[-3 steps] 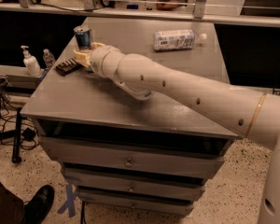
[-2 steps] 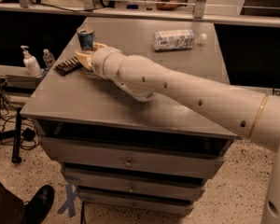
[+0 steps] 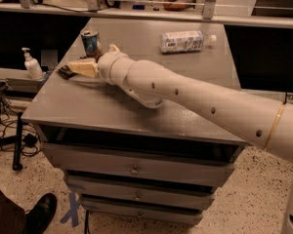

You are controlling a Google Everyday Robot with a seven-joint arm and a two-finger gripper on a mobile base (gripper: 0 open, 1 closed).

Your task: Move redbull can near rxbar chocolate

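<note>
We see the redbull can (image 3: 91, 42) upright at the table's (image 3: 112, 112) far left, its print too small to read. The gripper (image 3: 85, 68) lies just at its 6 o'clock; it is spread wide. The rxbar chocolate (image 3: 65, 72) lies at the gripper's 9 o'clock. A clear bottle (image 3: 184, 41) lies at the can's 3 o'clock, well apart.

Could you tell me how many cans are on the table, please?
1: the can stands near the table's far left corner, just behind the gripper. The arm might hide others.
</note>
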